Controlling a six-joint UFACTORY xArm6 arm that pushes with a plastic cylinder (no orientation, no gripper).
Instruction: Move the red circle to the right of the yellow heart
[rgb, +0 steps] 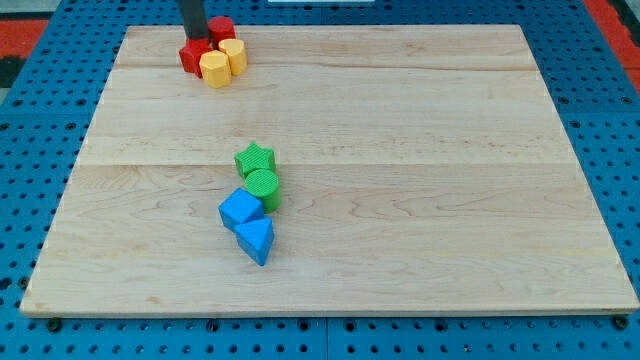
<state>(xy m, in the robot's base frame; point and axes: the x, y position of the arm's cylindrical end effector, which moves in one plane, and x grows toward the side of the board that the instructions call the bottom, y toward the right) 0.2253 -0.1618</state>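
Observation:
My tip (194, 42) stands at the view's top left, in a tight cluster of red and yellow blocks. A red round-looking block, likely the red circle (223, 28), sits just right of the rod and is partly hidden by it. A red star-like block (190, 58) lies right below the tip and touches it. A yellow block, likely the heart (235, 52), lies right of the tip and below the red circle. Another yellow block, hexagon-like (214, 69), sits at the cluster's bottom. The yellow shapes are hard to make out.
A green star (255, 158), a green circle (263, 187), a blue cube (241, 210) and a blue triangle (256, 239) stand in a touching column near the middle of the wooden board (420, 150). Blue pegboard surrounds the board.

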